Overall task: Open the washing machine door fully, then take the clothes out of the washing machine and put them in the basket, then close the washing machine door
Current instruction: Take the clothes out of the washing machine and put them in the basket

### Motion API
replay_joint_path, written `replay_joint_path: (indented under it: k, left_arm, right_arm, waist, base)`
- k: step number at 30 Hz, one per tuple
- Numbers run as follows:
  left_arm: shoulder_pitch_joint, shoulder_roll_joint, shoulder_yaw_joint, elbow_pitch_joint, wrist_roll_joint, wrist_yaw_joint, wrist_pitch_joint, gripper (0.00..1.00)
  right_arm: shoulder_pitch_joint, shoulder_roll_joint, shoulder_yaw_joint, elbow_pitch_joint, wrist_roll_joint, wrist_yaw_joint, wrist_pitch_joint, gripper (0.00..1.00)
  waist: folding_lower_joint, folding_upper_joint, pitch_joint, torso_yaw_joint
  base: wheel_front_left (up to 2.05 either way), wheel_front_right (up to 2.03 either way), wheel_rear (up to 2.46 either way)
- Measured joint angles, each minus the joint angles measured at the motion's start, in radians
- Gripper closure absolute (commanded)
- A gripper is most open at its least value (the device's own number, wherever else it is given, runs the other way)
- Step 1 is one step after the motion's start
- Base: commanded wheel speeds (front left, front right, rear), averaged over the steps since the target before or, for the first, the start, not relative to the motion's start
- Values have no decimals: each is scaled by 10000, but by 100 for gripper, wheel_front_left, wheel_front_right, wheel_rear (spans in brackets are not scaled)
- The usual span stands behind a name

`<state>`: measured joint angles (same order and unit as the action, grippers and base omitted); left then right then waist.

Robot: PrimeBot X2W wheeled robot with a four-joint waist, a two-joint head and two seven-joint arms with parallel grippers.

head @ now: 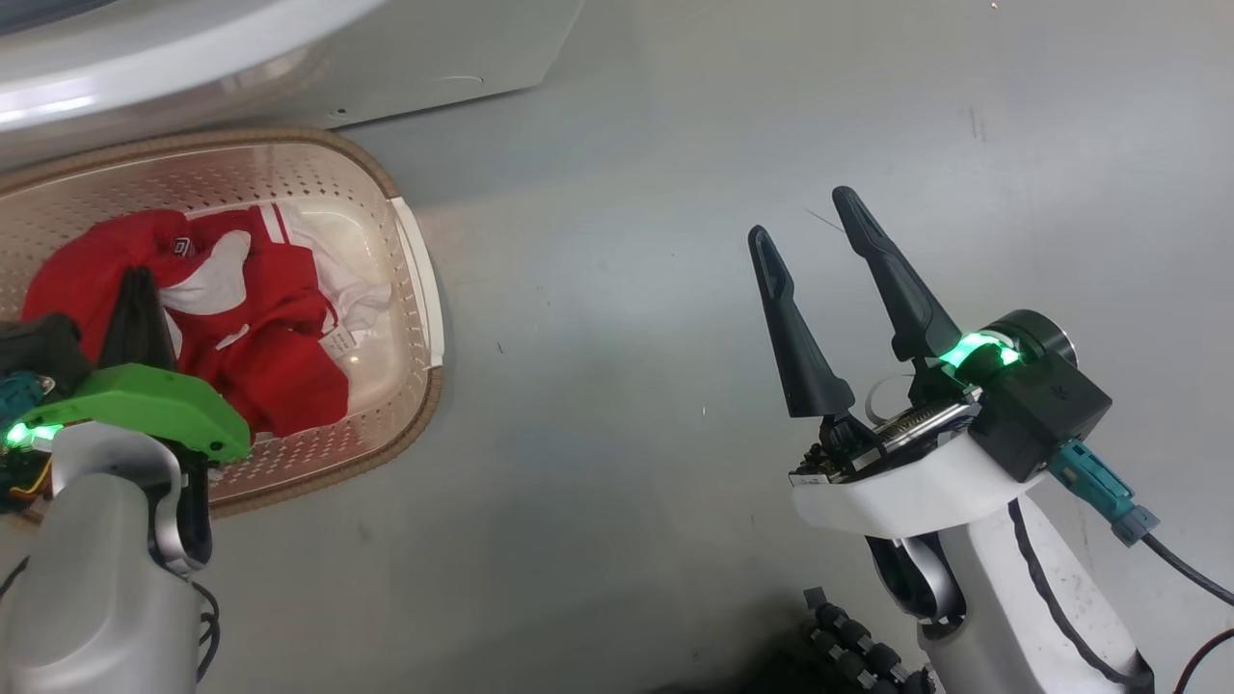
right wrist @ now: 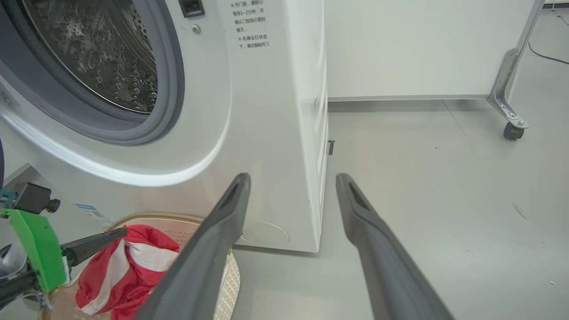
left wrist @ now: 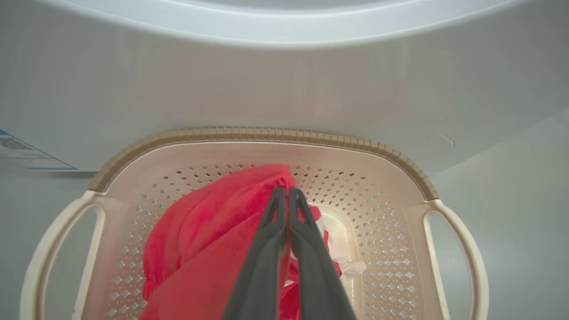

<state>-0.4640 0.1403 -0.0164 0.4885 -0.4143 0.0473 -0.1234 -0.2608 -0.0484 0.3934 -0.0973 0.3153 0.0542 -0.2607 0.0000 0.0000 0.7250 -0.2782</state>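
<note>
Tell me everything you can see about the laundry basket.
The basket is cream plastic, a rounded rectangle with diamond-perforated walls, a brown woven-look rim and a loop handle on each side. It stands upright on the grey floor, close in front of the washing machine. Red and white clothes lie in it, and the left end effector, shut on them, reaches in from above.

A cream perforated plastic basket (head: pixel 388 185) with a brown woven rim sits on the grey floor (head: pixel 627 289) against the white washing machine (head: pixel 434 58), holding bright red-and-white fabric clothes (head: pixel 280 318). The left gripper (head: pixel 142 278) presses its fingers together on them. The right gripper (head: pixel 804 217) hangs spread above bare floor.
</note>
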Motion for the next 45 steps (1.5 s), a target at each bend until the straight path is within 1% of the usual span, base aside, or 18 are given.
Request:
replay_joint_path:
  k: [6, 15, 16, 17, 18, 19, 20, 24, 29, 31, 34, 39, 45]
  left_arm:
    - [-287, -8, 33, 1053, -96, -15, 178, 100]
    - [-872, -13, 67, 1948, -276, -236, 165, 100]
    - [-918, -15, 75, 2052, -278, -259, 155, 86]
    - [-948, -15, 81, 2148, -282, -263, 58, 64]
    - [-965, -13, 90, 2238, -288, -274, -25, 55]
    - [-982, -15, 92, 2357, -293, -326, -94, 23]
    - [-996, -15, 92, 2454, -297, -347, -180, 0]
    - [-1007, -42, 77, 2796, -297, -364, -548, 0]
    - [-1004, -176, -65, 3070, -234, -497, -984, 0]
    - [-997, -240, -165, 3112, -123, -543, -1081, 0]
    - [-993, -370, -226, 3089, 12, -708, -1252, 0]
    - [-942, -679, -236, 2786, 13, -915, -1289, 0]
    - [-661, -851, -345, 2196, 69, -1060, -1287, 0]
  right_arm:
    - [-161, 0, 44, 61, 71, -35, 0, 0]
    - [-336, 0, 46, 173, 90, -50, 0, 0]
    - [-380, 0, 48, 190, 92, -50, 0, 0]
    - [-409, 0, 50, 203, 92, -50, 0, 0]
    - [-431, 0, 54, 240, 92, -50, 0, 0]
    - [-446, 0, 54, 284, 94, -52, 0, 0]
    - [-446, 0, 50, 318, 94, -54, 0, 0]
    - [-446, 0, 21, 476, 94, -56, 0, 0]
    - [-447, 0, -61, 619, 94, -58, 0, 0]
    - [-447, 0, -142, 683, 84, -127, 0, 0]
    - [-447, -2, -313, 794, 38, -130, 0, 0]
    - [-423, -4, -650, 1051, -173, -142, 0, 0]
    - [-316, -82, -1143, 1223, -295, -232, 0, 0]
  waist:
    - [0, 0, 345, -193]
    - [0, 0, 440, -260]
    - [0, 0, 436, -257]
    - [0, 0, 426, -255]
    - [0, 0, 407, -253]
    - [0, 0, 377, -251]
    - [0, 0, 342, -247]
    - [0, 0, 164, -209]
    - [0, 0, -145, -119]
    - [0, 0, -291, -71]
    - [0, 0, -532, 24]
    - [0, 0, -963, 261]
    - [0, 0, -1523, 649]
  base:
    - [0, 0, 0]
    - [0, 0, 0]
    - [0, 0, 0]
    - [0, 0, 0]
    - [0, 0, 0]
    - [0, 0, 0]
    - [0, 0, 0]
    - [0, 0, 0]
    - [0, 0, 0]
    - [0, 0, 0]
    - [0, 0, 0]
    - [0, 0, 0]
    - [0, 0, 0]
